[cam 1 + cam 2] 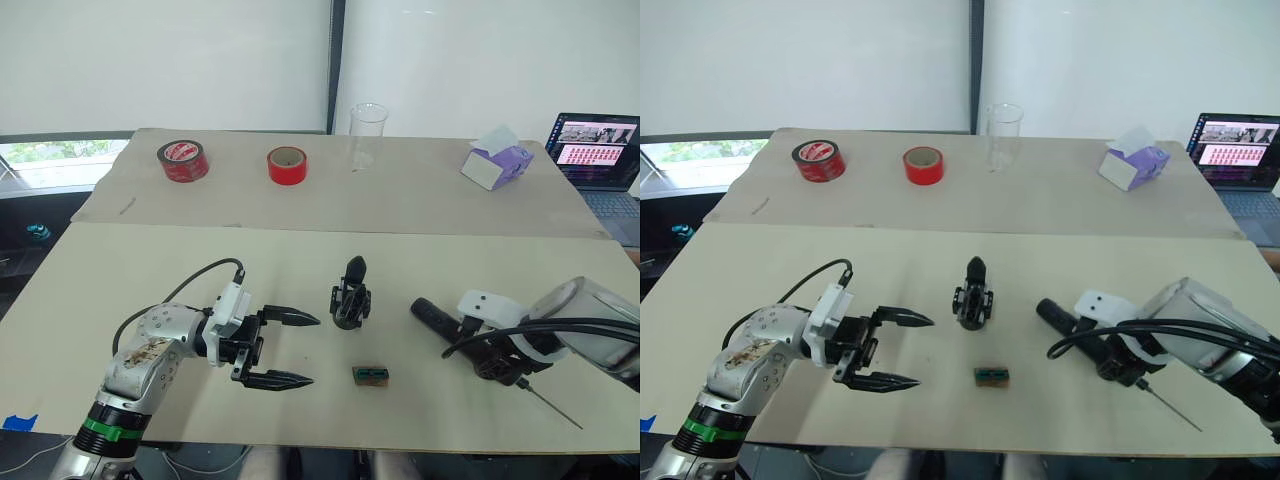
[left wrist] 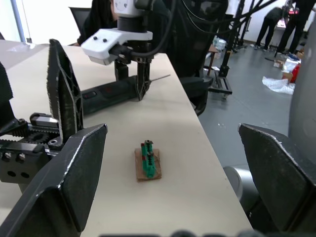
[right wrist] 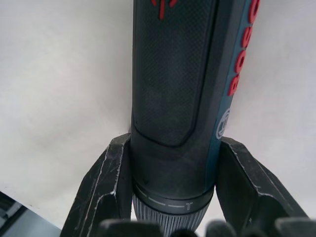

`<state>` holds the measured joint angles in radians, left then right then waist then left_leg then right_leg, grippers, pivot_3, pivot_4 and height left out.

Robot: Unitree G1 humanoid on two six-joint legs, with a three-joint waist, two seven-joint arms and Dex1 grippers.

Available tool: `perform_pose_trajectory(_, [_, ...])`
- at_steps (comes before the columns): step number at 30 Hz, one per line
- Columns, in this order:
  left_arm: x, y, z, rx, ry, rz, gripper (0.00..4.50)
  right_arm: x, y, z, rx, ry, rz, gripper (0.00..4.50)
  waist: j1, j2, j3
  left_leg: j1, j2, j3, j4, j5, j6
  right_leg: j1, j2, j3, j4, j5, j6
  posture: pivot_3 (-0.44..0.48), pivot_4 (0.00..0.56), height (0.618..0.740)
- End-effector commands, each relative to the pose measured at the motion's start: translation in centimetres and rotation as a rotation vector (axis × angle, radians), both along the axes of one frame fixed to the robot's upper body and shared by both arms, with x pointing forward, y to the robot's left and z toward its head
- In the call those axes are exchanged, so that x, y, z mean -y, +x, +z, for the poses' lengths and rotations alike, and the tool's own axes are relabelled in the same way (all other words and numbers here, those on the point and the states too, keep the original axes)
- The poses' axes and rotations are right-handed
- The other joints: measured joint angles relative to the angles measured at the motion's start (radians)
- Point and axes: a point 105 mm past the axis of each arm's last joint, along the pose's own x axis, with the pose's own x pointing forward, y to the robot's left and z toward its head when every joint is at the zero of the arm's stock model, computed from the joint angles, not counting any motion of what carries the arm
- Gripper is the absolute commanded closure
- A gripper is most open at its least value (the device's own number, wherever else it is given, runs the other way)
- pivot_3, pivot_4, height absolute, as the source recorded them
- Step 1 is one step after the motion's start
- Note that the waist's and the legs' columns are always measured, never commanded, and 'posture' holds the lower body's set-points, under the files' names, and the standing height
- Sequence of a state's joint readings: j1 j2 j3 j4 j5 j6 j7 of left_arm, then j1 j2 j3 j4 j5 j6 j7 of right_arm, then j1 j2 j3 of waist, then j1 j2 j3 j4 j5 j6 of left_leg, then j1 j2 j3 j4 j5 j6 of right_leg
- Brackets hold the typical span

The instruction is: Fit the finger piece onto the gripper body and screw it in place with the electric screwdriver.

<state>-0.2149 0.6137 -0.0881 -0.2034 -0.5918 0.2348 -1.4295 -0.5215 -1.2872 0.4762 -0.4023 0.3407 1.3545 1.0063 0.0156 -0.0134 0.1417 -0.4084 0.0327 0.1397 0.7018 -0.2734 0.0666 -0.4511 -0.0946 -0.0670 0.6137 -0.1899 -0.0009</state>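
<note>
Head view: left gripper (image 1: 290,349) lower left of frame, fingers spread wide, empty. Gripper body (image 1: 351,295) centre frame on table (image 1: 150,270). Right gripper (image 1: 497,362) lower right, clamped on electric screwdriver (image 1: 440,318).
Left wrist view: small green-brown block (image 2: 148,163) centre frame.
Right wrist view: fingers (image 3: 101,190) pinch screwdriver barrel.

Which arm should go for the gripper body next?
Left. The left gripper is open and empty, its fingers pointing toward the gripper body, which stands just beyond them on the table. The right gripper is shut on the electric screwdriver, so it is already occupied.
</note>
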Motion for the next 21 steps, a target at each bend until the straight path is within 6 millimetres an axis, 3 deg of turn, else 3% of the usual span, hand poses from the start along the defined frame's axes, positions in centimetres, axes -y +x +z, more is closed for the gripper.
perform_pose_trajectory(1, [-1.1,0.2,0.9,0.040,-0.007,0.027,0.00,-0.4,0.7,5.1,0.161,0.184,-0.049,2.58,-0.003,0.000,0.000,0.000,0.000,0.000,0.000,0.000,0.000,0.000,0.000,0.000,0.000,0.000,0.000,0.000,0.150,0.740])
perform_pose_trajectory(6, [-2.2,0.0,0.4,0.031,0.026,0.052,0.00,-1.8,-0.8,10.6,0.478,0.704,0.042,2.58,-0.001,-0.001,0.000,0.002,0.002,-0.002,-0.001,-0.002,0.004,0.003,0.005,0.000,0.000,0.001,0.001,0.000,0.150,0.740])
perform_pose_trajectory(10, [-2.4,-0.2,-1.1,0.036,0.072,0.094,0.00,-1.7,-2.6,12.0,0.637,0.886,0.032,2.58,0.005,0.000,0.000,0.004,0.001,-0.002,-0.002,-0.003,0.005,0.006,0.004,0.000,-0.001,0.000,0.002,0.000,0.150,0.740])
perform_pose_trajectory(12, [-2.6,-0.4,-1.9,0.041,0.086,0.115,0.00,-3.0,-2.9,12.7,0.730,0.961,0.071,2.58,0.003,-0.001,0.000,0.007,0.001,-0.002,-0.002,-0.003,0.006,0.008,0.004,0.000,-0.002,0.000,0.002,0.000,0.150,0.740])
perform_pose_trajectory(14, [-2.1,-0.6,-3.1,0.040,0.099,0.134,0.00,-5.4,-3.9,14.1,0.853,1.081,0.216,2.58,-0.003,-0.001,0.000,0.010,0.001,-0.002,-0.004,-0.004,0.006,0.011,0.003,0.001,-0.002,-0.002,0.005,0.000,0.150,0.740])
perform_pose_trajectory(17, [-0.7,-1.0,-5.2,0.038,0.140,0.141,0.00,-8.4,-5.6,13.3,0.867,1.132,0.335,2.58,-0.004,0.003,0.000,0.011,0.001,-0.002,-0.006,-0.004,0.006,0.011,0.003,0.003,-0.002,-0.003,0.006,0.000,0.150,0.740])
perform_pose_trajectory(21, [0.6,-1.0,-6.8,0.033,0.175,0.144,0.00,-10.4,-6.9,12.2,0.883,1.159,0.411,2.58,0.001,0.003,0.000,0.011,0.001,-0.002,-0.006,-0.003,0.005,0.011,0.003,0.000,-0.002,-0.001,0.001,0.000,0.150,0.740])
